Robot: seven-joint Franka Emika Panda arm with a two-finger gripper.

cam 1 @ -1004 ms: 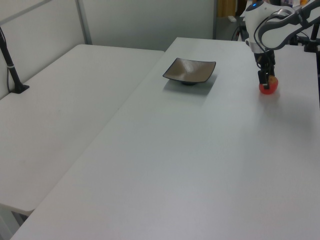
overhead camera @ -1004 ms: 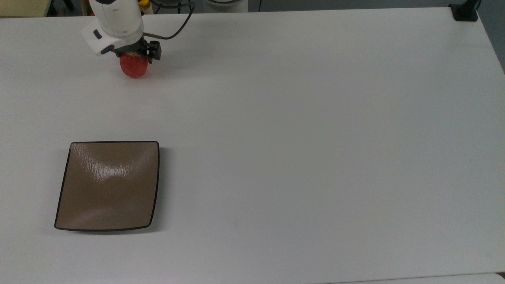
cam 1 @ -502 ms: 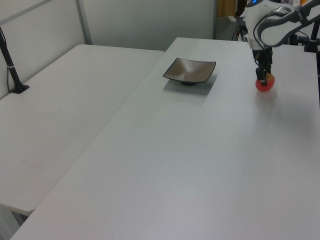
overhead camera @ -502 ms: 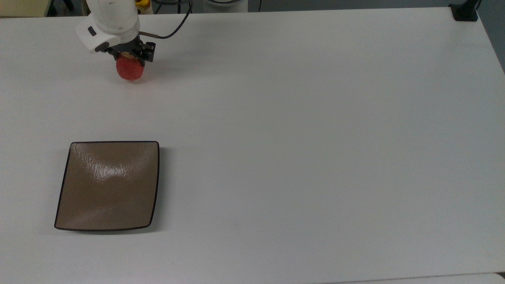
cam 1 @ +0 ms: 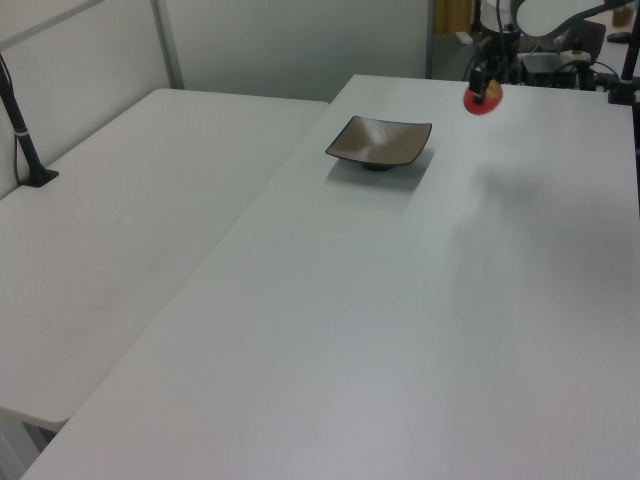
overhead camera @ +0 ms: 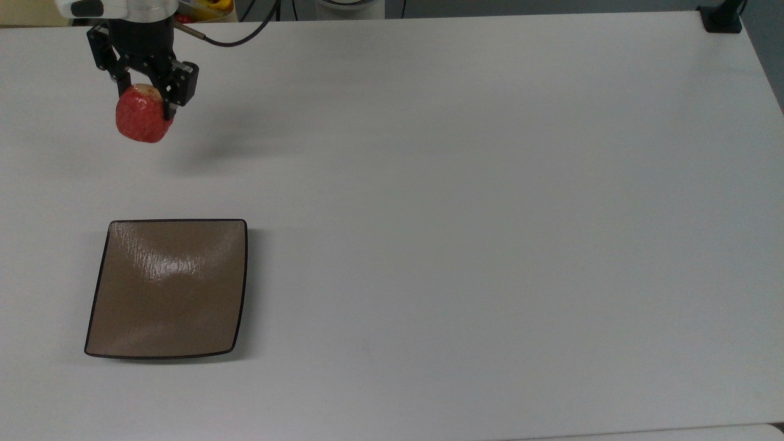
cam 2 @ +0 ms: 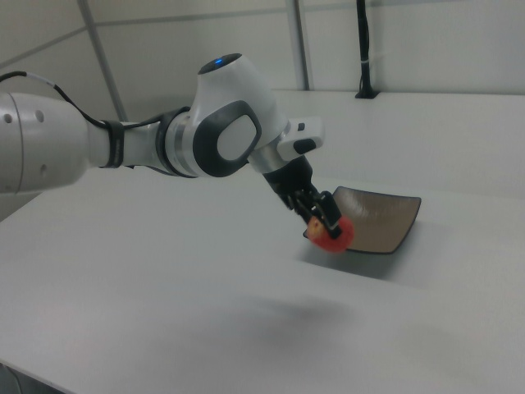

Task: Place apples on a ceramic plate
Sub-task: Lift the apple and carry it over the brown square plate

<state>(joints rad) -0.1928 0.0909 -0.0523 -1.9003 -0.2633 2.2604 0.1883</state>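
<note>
Top view: the black two-finger gripper holds the small red apple in the air near the white desk's far left corner, and next should carry it over the square glossy brown plate.

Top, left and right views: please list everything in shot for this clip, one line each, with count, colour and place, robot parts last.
apple: one, red with a yellowish top, held above the table near the top view's upper left, apart from the plate.
ceramic plate: one, glossy brown with a thin black rim, square, on the table at the top view's lower left, nothing on it.
table: one, white, bearing the plate.
second table: one, white, alongside at the left view's left.
black post: one, standing on the second table.
arm: one, white and grey.
gripper: one, black, closed on the apple.
</note>
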